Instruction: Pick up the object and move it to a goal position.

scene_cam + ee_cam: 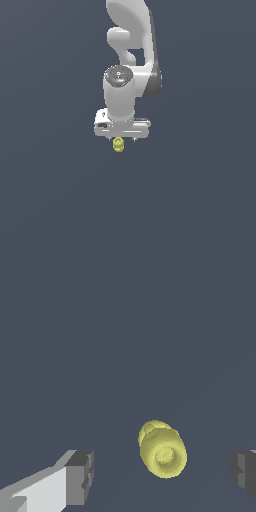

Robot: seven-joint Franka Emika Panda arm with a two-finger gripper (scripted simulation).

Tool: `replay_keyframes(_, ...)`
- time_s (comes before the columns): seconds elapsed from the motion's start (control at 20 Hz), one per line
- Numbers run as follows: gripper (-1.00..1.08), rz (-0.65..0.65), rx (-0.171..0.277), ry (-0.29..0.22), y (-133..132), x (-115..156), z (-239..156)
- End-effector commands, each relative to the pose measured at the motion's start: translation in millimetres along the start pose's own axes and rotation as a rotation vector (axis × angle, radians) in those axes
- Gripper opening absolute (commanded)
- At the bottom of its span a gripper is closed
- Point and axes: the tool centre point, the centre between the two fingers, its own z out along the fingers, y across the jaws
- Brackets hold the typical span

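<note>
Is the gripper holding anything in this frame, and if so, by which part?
Nothing is held. The gripper is open, and the yellow blob sits between its fingers with a clear gap on both sides in the wrist view.

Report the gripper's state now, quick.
Gripper: open, holding nothing; the yellow object sits between the fingers, touching neither.

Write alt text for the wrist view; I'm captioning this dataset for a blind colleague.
A small bright-yellow knobbly object lies on a plain dark grey-blue surface, in the gap between the gripper's two dark-tipped fingers. The fingers are spread wide and neither touches it.
</note>
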Motion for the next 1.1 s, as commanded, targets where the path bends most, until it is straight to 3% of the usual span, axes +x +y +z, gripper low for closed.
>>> replay_keyframes(0.0, 1.0, 0.0, 0.0, 0.0, 0, 0, 0)
replay_keyframes(0.65, 1.0, -0.02, -0.001, 0.003, 6, 4, -14)
replay_keyframes(1.05, 1.0, 0.039, 0.001, 0.004, 8, -1, -5)
